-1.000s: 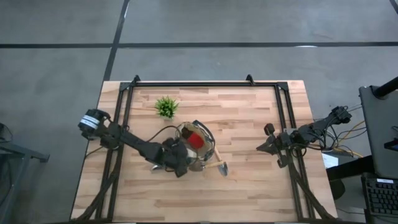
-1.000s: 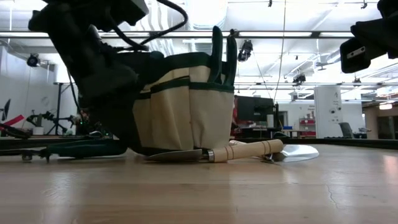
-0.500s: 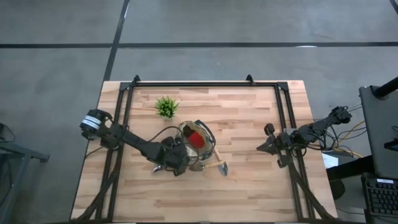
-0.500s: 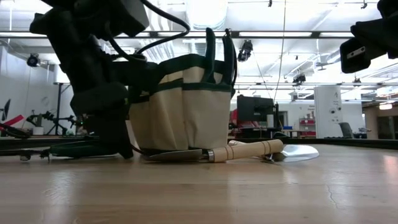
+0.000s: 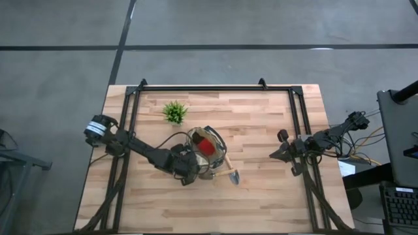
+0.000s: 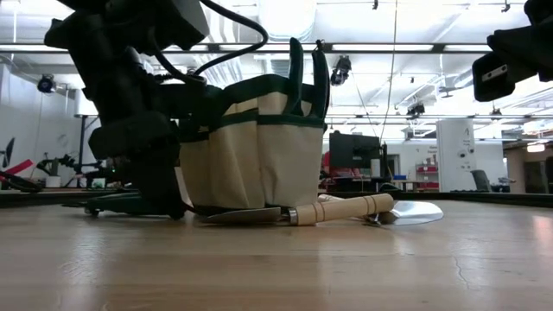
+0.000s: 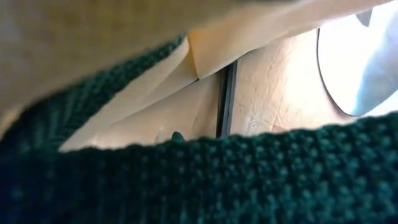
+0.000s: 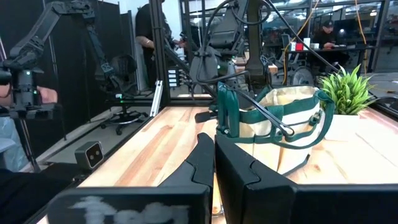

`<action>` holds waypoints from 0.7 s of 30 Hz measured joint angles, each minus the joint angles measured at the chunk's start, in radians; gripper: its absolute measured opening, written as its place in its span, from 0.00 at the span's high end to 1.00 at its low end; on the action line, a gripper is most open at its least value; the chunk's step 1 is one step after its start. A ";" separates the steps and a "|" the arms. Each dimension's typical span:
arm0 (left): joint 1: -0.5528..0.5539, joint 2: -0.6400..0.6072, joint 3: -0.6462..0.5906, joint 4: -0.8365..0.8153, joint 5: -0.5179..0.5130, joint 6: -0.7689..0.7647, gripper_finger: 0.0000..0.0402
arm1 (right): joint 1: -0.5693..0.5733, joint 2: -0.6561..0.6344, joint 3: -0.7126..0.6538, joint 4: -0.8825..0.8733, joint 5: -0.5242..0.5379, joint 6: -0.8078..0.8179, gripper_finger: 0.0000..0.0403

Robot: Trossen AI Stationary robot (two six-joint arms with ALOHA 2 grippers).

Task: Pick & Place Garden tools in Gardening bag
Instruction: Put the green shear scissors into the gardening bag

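Table [image 5: 261, 124]: wood top, black frame rails. Gardening bag [image 5: 208, 153] upright near centre, tan fabric with green trim, handles up [image 6: 307, 73]; red-headed piece [image 5: 206, 146] visible inside from above. Left gripper [image 5: 185, 171] pressed against the bag's left-front side, down at table level; its wrist camera shows green knit trim and tan fabric right up close, with table and a shiny metal blade beyond, so jaw opening can't be told. Right gripper [image 8: 214, 158] parked well apart at the right rail, fingers closed together, nothing held. Wooden-handled trowel [image 6: 346, 208] lies flat on the table, touching the bag's base on the side away from the left gripper. Small spiky plant [image 5: 174, 112] behind the bag.
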 joint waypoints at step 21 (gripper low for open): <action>-0.055 -0.353 0.036 -0.116 0.000 0.010 0.98 | 0.000 0.002 0.000 0.000 0.000 0.000 0.98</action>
